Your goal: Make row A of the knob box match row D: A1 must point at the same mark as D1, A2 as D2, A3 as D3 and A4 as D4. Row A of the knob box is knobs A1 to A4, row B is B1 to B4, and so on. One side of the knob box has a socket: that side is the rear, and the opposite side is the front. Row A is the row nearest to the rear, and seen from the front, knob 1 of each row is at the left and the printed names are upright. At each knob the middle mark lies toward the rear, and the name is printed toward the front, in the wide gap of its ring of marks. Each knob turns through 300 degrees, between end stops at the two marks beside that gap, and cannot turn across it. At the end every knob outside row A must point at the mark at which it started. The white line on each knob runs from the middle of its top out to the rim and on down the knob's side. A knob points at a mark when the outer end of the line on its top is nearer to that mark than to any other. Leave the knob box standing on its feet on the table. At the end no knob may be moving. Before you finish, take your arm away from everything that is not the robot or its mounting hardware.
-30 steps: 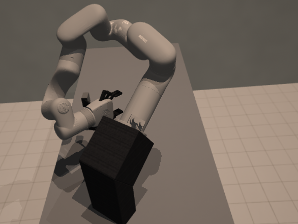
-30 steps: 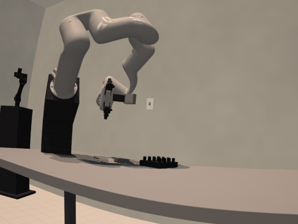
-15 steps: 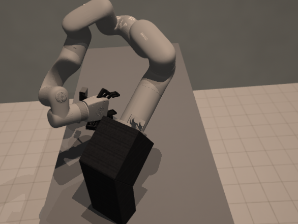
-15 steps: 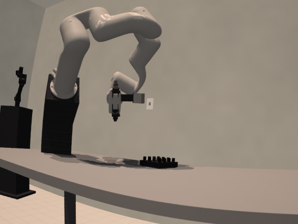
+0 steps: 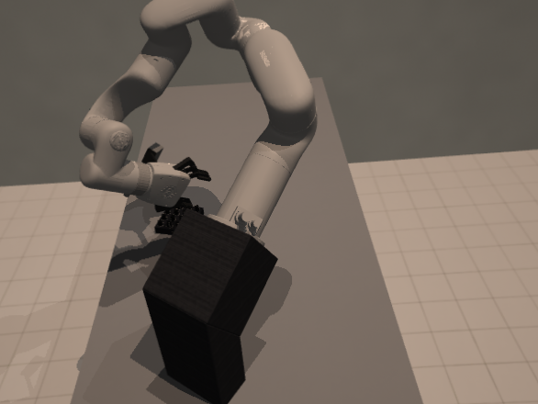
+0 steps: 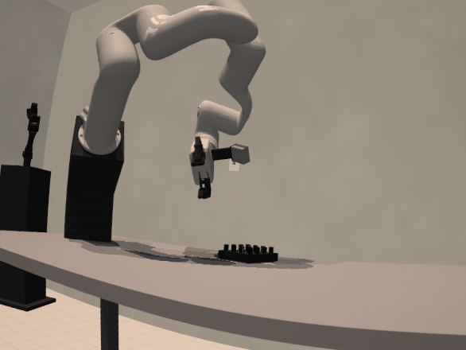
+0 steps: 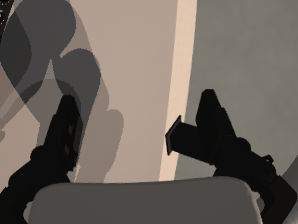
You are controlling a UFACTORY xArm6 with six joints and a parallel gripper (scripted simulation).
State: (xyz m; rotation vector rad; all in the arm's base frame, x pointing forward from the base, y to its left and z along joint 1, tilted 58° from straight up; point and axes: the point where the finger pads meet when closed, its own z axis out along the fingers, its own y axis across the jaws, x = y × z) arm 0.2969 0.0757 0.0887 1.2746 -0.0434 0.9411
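One tool [image 6: 203, 187], apparently agape, above knob box [image 6: 247, 254]

arm [image 6: 115, 75]: smooth pale beige rounded links — faint white lettering on the upper ones
wrist joint [image 5: 121, 140]: round cap with emblem
gripper [image 7: 133, 137]: pale housing, black fingers

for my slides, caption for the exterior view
Open black gripper hangs empty above the dark, low knob box on the grey table.

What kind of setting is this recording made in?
Probably a bare robot test cell: one long grey table on a tiled floor, plain walls, the arm mounted on a dark pedestal, and only a small knob box as workpiece.
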